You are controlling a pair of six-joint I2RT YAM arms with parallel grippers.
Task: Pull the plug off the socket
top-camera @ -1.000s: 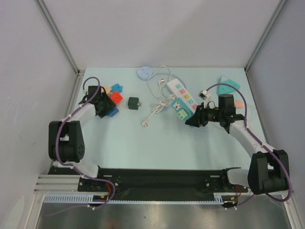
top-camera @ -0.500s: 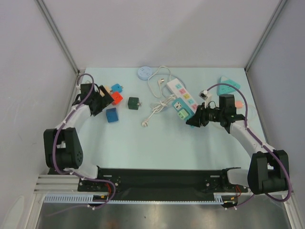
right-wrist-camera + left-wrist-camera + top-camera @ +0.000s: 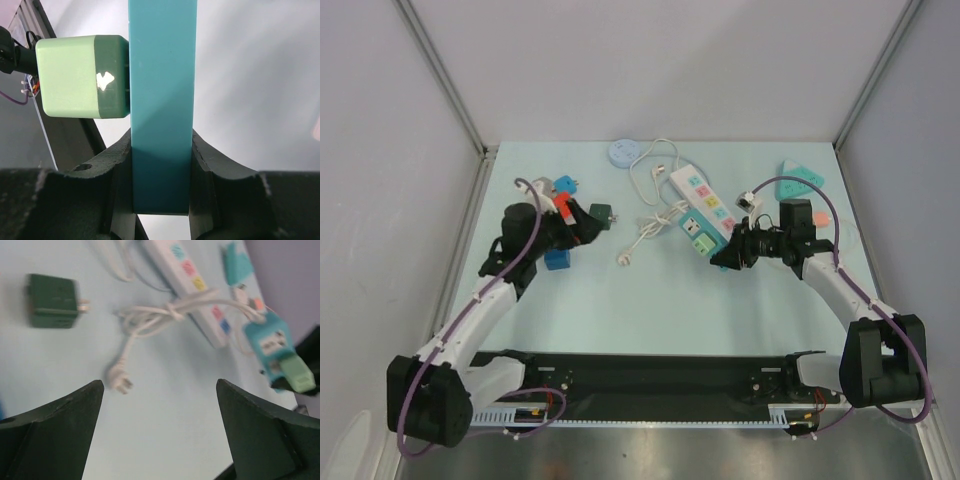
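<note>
Socket (image 3: 162,90): teal, with the green plug (image 3: 80,75) seated in its side, just beside the white power strip (image 3: 700,195).
Room: bare table (image 3: 650,310) on the near side, white cord (image 3: 150,320) to its left.
Right gripper (image 3: 162,167): clamped on the socket, one finger on each face.
Left gripper (image 3: 159,390): spread wide, nothing in it, near the dark green adapter (image 3: 52,300).

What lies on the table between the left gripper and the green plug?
A bundled white cord with a loose plug end lies between the left gripper and the green plug; otherwise bare table. The left wrist view shows it best.
</note>
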